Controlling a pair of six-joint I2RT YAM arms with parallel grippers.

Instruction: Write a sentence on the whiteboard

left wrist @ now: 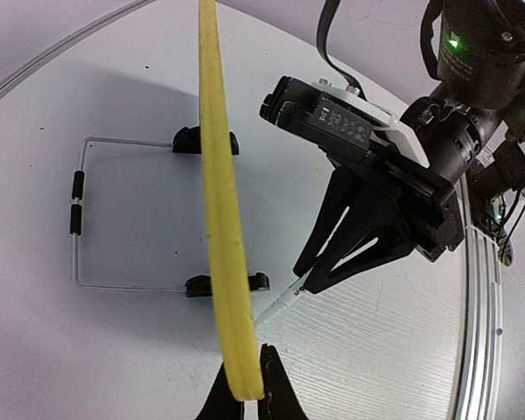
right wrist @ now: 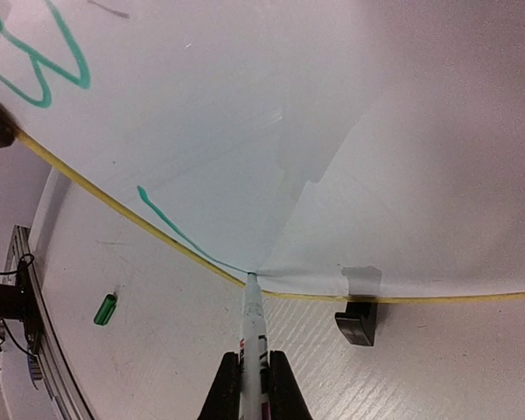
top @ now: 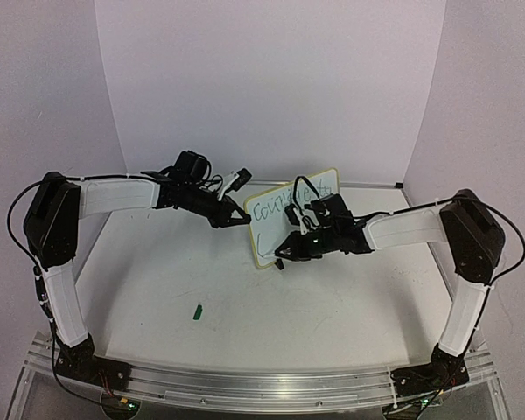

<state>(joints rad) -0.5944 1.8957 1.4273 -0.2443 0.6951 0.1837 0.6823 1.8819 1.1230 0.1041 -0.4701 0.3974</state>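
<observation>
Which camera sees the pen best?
The right wrist view: the pen runs from the right gripper up to the whiteboard, at its bottom edge. The left wrist view shows only its tip below that gripper; from above, it is too small to tell.

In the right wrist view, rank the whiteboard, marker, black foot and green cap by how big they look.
1. whiteboard, which fills most of the frame.
2. marker.
3. black foot and green cap: they look alike. The foot seems slightly larger but may sit nearer the camera, so I leave them unranked.

White arm links (top: 114,197), black joints (top: 52,219), black cables (left wrist: 322,35)
</observation>
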